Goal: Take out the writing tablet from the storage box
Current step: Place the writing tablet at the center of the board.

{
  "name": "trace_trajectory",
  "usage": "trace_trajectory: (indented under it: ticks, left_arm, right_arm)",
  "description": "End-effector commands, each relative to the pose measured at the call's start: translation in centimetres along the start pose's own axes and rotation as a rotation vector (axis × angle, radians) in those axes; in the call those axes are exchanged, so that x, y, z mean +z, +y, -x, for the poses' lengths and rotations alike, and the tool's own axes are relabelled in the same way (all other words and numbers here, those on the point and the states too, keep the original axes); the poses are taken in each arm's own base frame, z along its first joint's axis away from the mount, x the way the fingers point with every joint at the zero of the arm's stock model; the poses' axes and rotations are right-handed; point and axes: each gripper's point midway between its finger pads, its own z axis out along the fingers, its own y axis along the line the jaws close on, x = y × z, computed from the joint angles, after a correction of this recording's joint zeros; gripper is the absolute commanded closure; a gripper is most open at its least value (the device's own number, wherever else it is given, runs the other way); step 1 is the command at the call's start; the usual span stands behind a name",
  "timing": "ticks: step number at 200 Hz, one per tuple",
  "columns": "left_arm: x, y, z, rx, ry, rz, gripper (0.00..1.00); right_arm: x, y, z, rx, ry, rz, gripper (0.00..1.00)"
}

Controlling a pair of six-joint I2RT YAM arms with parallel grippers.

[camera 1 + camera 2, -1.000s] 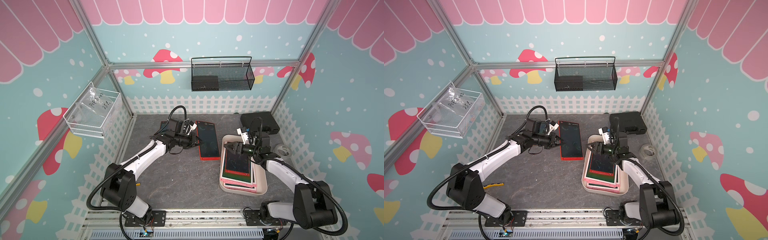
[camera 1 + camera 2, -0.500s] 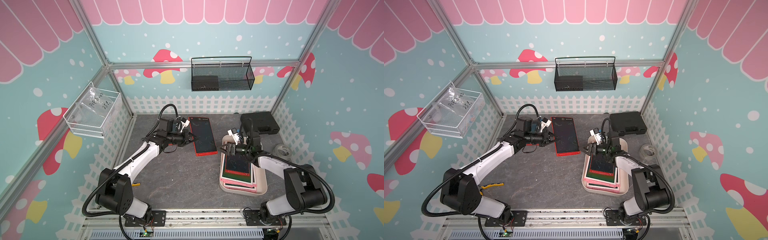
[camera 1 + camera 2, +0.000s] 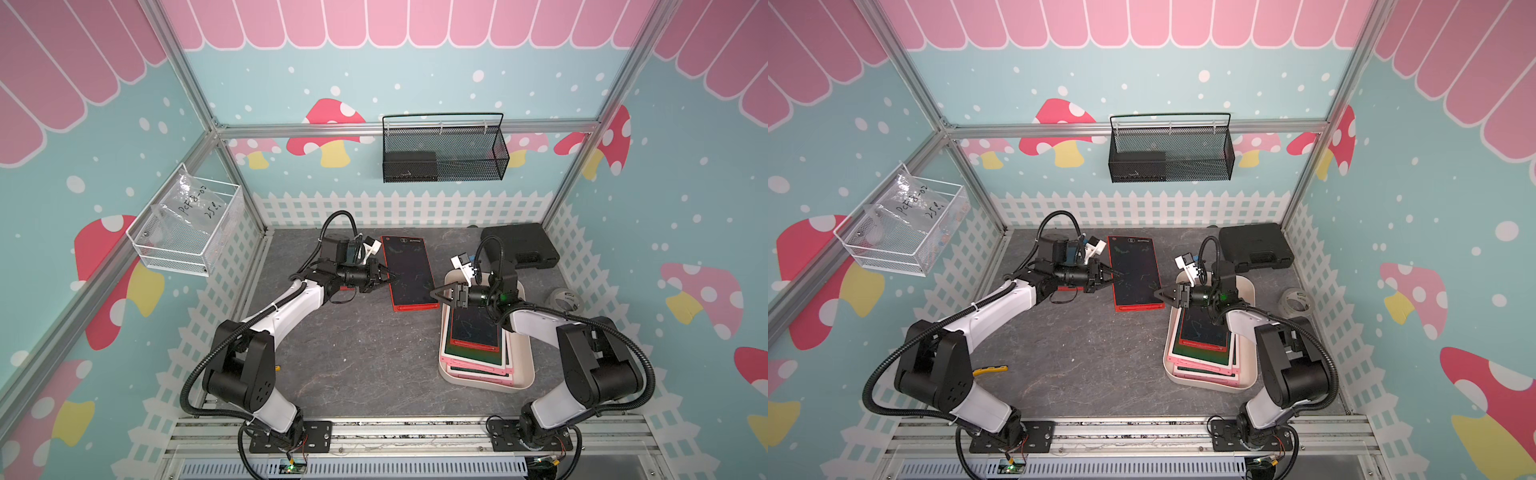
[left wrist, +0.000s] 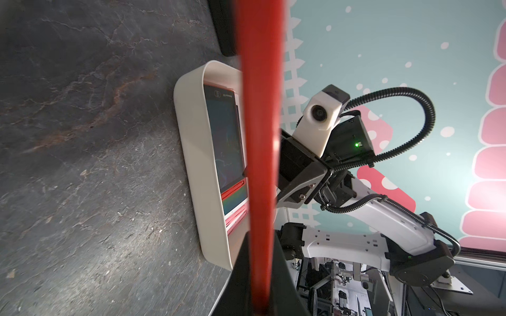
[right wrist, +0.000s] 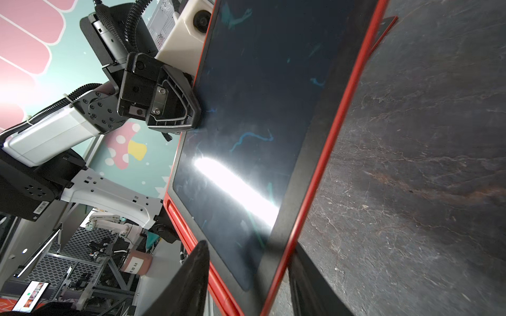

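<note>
Now, two tablets (red) out, one box

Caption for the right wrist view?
Left gripper clamps one edge of the red writing tablet; right gripper, open, straddles the opposite edge.

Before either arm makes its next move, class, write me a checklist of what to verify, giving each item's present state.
1. Left claw shut on the red-framed black writing tablet: ok.
2. Right claw closed on the tablet's opposite edge: not ok, jaws astride it but open.
3. Tablet clear of the cream-white plastic storage box: ok.
4. Other tablets stacked flat in the box: ok.
5. Tablet lifted off the grey stone-look table: cannot tell.
</note>
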Motion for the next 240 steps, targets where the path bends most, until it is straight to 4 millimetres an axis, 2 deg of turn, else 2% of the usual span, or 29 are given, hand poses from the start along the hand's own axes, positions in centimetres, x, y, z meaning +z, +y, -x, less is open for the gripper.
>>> trace_trajectory:
  ticks: [1,29,60,77,95,139,154,161,166,204,227,240]
  left_arm:
    - [0.4,-0.4,0.7,0.025,-0.005,-0.059,0.97]
    - [0.8,0.6,0.9,0.013,0.015,-0.057,0.95]
    - [1.2,3.5,1.0,-0.036,0.019,0.011,0.91]
    - [1.6,4.9,0.9,-0.050,0.035,0.045,0.85]
    - [1.7,7.0,0.9,-0.070,0.036,0.127,0.74]
    - [1.1,9.9,1.7,-0.125,0.027,0.198,0.63]
    - [0.3,10.3,2.3,-0.137,0.003,0.205,0.59]
    - [-0.3,10.5,2.8,-0.148,-0.014,0.205,0.50]
    - [-0.9,10.6,3.2,-0.158,-0.027,0.202,0.47]
    - [-6.4,10.1,6.4,-0.170,-0.172,0.204,0.46]
    - [-9.1,10.4,6.8,-0.187,-0.254,0.257,0.46]
    - [-10.1,10.5,6.4,-0.194,-0.297,0.285,0.46]
  right_arm:
    - [0.5,1.5,-0.2,-0.043,0.025,0.076,0.56]
    - [0.5,1.6,-0.1,-0.043,0.021,0.093,0.63]
    - [0.7,1.2,0.0,-0.028,0.022,0.088,0.78]
    - [0.8,0.7,0.0,-0.016,0.024,0.083,0.84]
    - [1.1,0.2,0.1,-0.006,0.026,0.078,0.89]
    - [1.4,-0.9,0.9,0.011,0.009,0.030,0.96]
    - [1.5,-1.5,1.2,0.025,0.001,0.006,0.98]
    - [1.6,-1.7,1.4,0.033,-0.003,0.000,0.99]
    - [1.6,-1.8,1.5,0.039,-0.007,-0.005,0.99]
    - [2.0,-3.4,2.4,0.100,-0.039,-0.057,1.00]
    - [2.5,-4.5,3.1,0.158,-0.064,-0.090,1.00]
    - [3.2,-4.9,3.6,0.192,-0.081,-0.106,1.00]
